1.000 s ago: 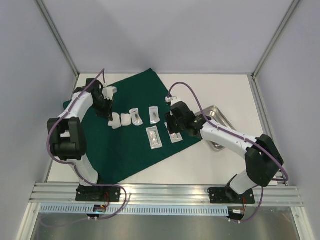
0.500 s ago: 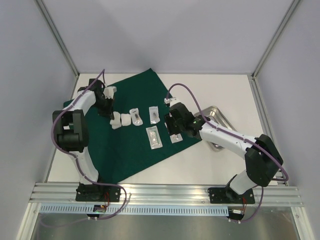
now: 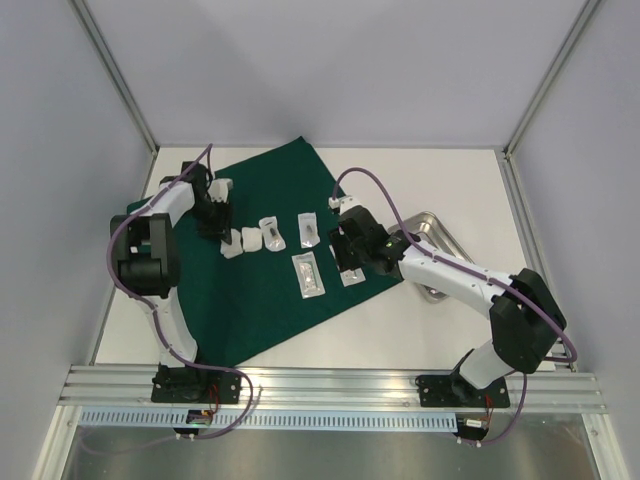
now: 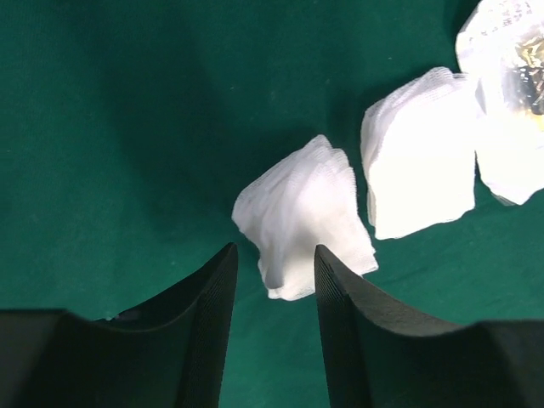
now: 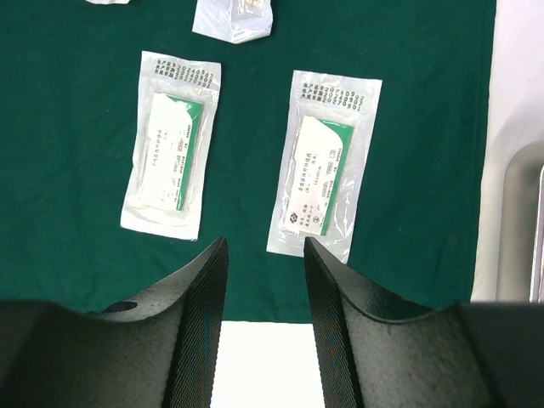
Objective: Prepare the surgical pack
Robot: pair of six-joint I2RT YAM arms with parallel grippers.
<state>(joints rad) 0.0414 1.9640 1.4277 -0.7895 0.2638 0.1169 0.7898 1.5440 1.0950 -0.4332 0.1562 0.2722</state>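
The left end effector point(image 4: 273, 285) hovers part-open and empty over gauze point(image 4: 304, 212) on the green cloth point(image 4: 102, 127). The right end effector point(image 5: 265, 285) does likewise near a pouch point(image 5: 321, 185).

From where I stand, nothing reads clearly. One clear pouch point(image 5: 325, 176) and the second pouch point(image 5: 170, 155) beside it each carry rows of dark print along one end. There is more print on a green-and-white panel, all too small to make out.

Left arm point(image 3: 140, 262): elbow bent sharply, forearm reached forward.
Left claw point(image 4: 274, 255): faced down, jaws slightly apart, held nothing.
Right arm point(image 3: 450, 272): forearm stretched leftward.
Right claw point(image 5: 265, 246): faced down, jaws apart, empty.
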